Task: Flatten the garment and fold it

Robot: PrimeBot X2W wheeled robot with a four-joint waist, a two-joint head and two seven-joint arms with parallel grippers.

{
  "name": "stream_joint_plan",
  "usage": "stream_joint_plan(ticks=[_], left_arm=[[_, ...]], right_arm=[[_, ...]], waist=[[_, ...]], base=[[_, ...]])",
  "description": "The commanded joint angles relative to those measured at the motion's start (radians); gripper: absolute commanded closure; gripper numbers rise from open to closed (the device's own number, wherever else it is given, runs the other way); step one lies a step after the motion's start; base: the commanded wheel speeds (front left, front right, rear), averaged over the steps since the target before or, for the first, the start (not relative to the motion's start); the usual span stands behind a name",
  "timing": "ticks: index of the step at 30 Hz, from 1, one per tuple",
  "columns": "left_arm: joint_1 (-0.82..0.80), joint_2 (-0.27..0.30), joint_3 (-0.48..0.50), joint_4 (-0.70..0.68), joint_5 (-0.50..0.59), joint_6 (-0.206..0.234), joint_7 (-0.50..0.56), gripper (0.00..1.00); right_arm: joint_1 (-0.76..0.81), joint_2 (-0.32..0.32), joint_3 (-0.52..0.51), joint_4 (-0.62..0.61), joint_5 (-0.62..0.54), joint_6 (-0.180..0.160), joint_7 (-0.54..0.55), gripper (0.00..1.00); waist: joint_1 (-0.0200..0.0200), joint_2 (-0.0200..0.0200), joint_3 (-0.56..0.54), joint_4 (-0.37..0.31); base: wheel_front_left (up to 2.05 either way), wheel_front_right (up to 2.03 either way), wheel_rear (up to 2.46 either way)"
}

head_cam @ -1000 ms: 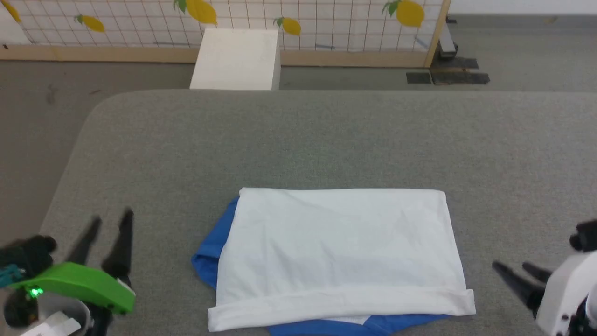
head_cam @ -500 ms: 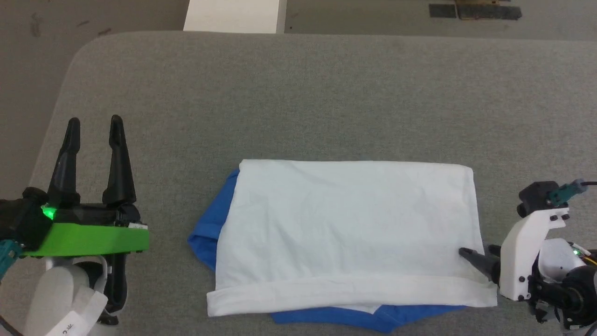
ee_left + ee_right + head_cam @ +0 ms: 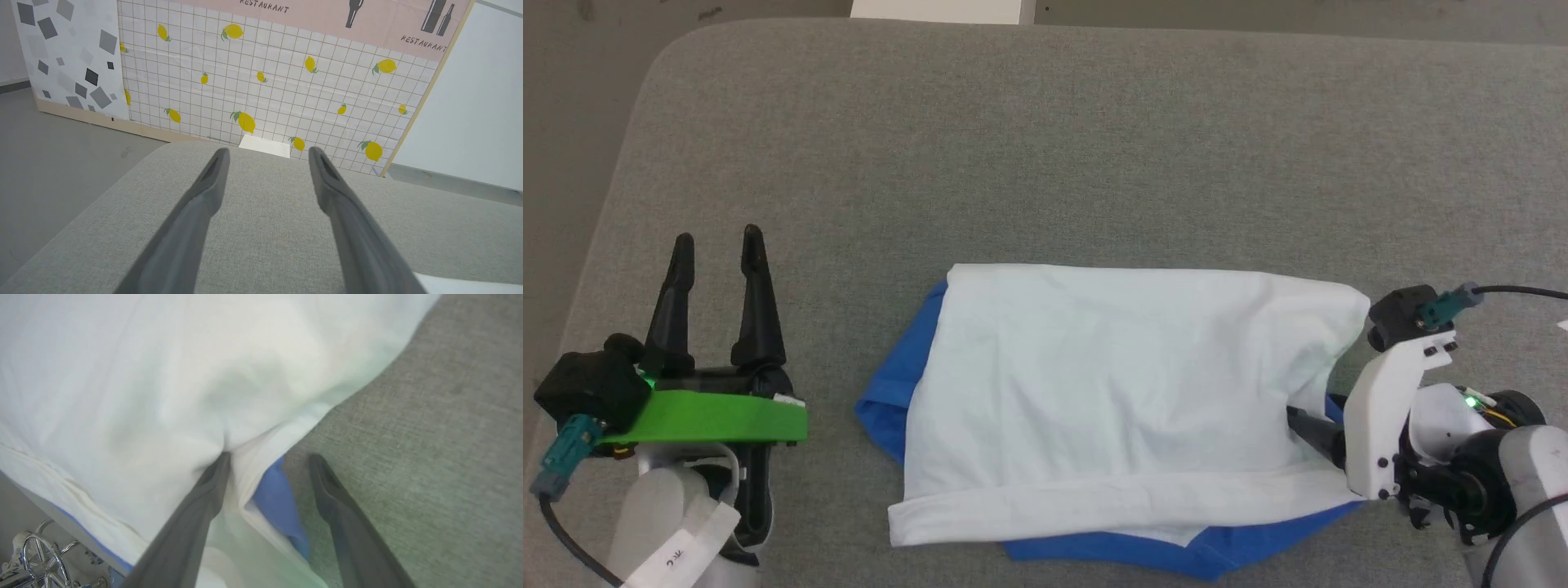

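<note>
The garment (image 3: pixel 1111 384) lies folded on the grey table (image 3: pixel 1045 122), white body on top, with blue sleeve cloth showing at its left and along its near edge. My right gripper (image 3: pixel 1294 416) is open at the garment's right edge. In the right wrist view one finger (image 3: pixel 212 477) pushes into the white cloth (image 3: pixel 122 375), the other finger (image 3: pixel 327 486) is over bare table, and a blue fold (image 3: pixel 278 494) sits between them. The right edge is bunched and raised. My left gripper (image 3: pixel 719 237) stands open over the table, left of the garment, holding nothing (image 3: pixel 268 151).
The table's rounded far-left corner (image 3: pixel 678 49) and left edge are close to my left arm. A white box (image 3: pixel 939 8) stands beyond the far edge, in front of a lemon-patterned wall panel (image 3: pixel 265 81). Grey floor (image 3: pixel 49 155) lies to the left.
The head camera has tilted down. My right gripper has pushed left into the garment's right edge, which has lifted and bunched. The left gripper stays open.
</note>
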Motion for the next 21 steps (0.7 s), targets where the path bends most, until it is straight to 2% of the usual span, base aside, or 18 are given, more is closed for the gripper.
stream_joint_plan(ticks=[1,3,4,5,6,13,21], left_arm=[[-0.018,-0.004,-0.002,0.005,0.009,-0.006,-0.005,0.0],[-0.017,-0.003,-0.012,0.01,0.003,-0.007,-0.005,0.0],[-0.017,-0.002,-0.016,0.011,0.001,-0.007,-0.005,0.0],[-0.017,0.0,-0.017,0.01,0.0,-0.007,-0.005,0.0],[-0.014,0.001,-0.018,0.011,-0.002,-0.007,-0.005,0.0],[0.003,0.004,-0.018,0.009,-0.009,-0.007,-0.005,0.0],[0.031,0.003,-0.014,0.005,-0.012,-0.007,-0.005,0.0]], right_arm=[[0.014,0.054,0.064,0.049,0.023,0.008,-0.003,0.0],[0.008,0.048,0.079,0.07,0.026,0.008,-0.008,0.0],[0.005,0.043,0.086,0.08,0.026,0.008,-0.007,0.53],[0.003,0.039,0.089,0.087,0.026,0.008,-0.01,0.81],[0.001,0.034,0.087,0.095,0.027,0.008,-0.011,1.0],[0.006,0.009,0.019,0.102,0.039,0.008,-0.014,1.0],[0.053,-0.023,-0.155,0.048,0.022,0.008,0.01,1.0]], waist=[[0.0,0.0,-0.002,0.002],[0.0,0.0,-0.005,0.003],[0.0,0.0,-0.007,0.004],[0.0,0.0,-0.008,0.004],[0.0,0.0,-0.011,0.003],[0.0,0.0,-0.035,0.0],[0.0,0.0,-0.065,-0.011]], base=[[0.0,0.0,0.0],[0.0,0.0,0.0],[0.0,0.0,0.0],[0.0,0.0,0.0],[0.0,0.0,0.0],[0.0,0.0,0.0],[0.0,0.0,0.0]])
